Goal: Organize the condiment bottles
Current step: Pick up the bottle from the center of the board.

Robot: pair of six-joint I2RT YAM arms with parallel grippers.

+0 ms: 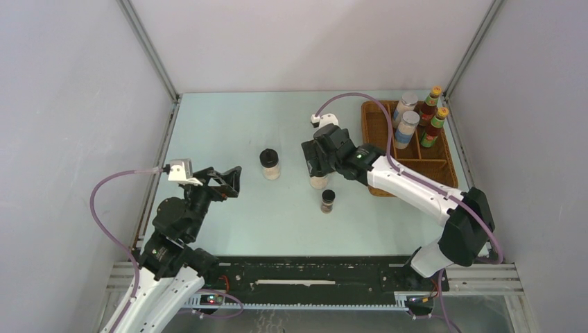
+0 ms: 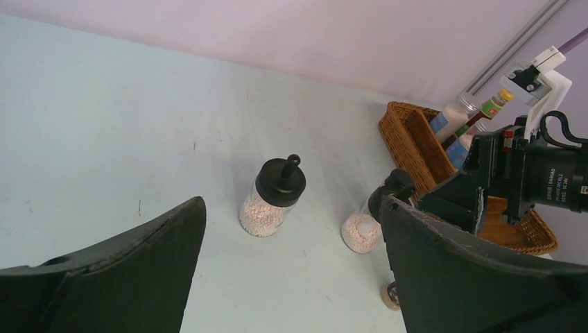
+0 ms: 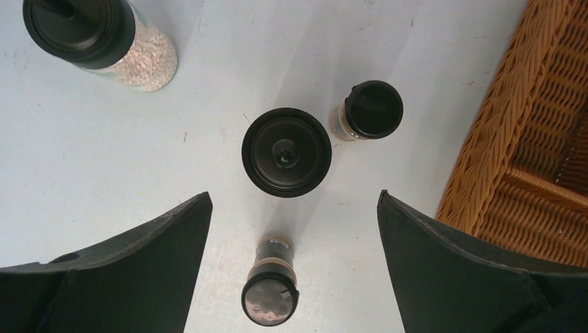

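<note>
My right gripper [image 1: 317, 161] is open and hangs over a black-lidded white jar [image 3: 286, 152] in the middle of the table. In the right wrist view [image 3: 292, 198] two tiny dark jars stand close to it: one [image 3: 371, 111] beside the jar, one [image 3: 272, 284] between my fingers. The other black-lidded white jar [image 1: 270, 165] stands to the left, also in the left wrist view [image 2: 274, 198]. My left gripper [image 1: 232, 177] is open and empty, left of that jar. Two silver-lidded jars [image 1: 406, 128] and two red sauce bottles [image 1: 435, 125] stand in the wicker tray [image 1: 374, 132].
The brown wicker tray sits at the back right against the enclosure wall; its near compartments [image 1: 430, 170] hold nothing. Its rim shows at the right of the right wrist view [image 3: 499, 139]. White walls close in the table on three sides.
</note>
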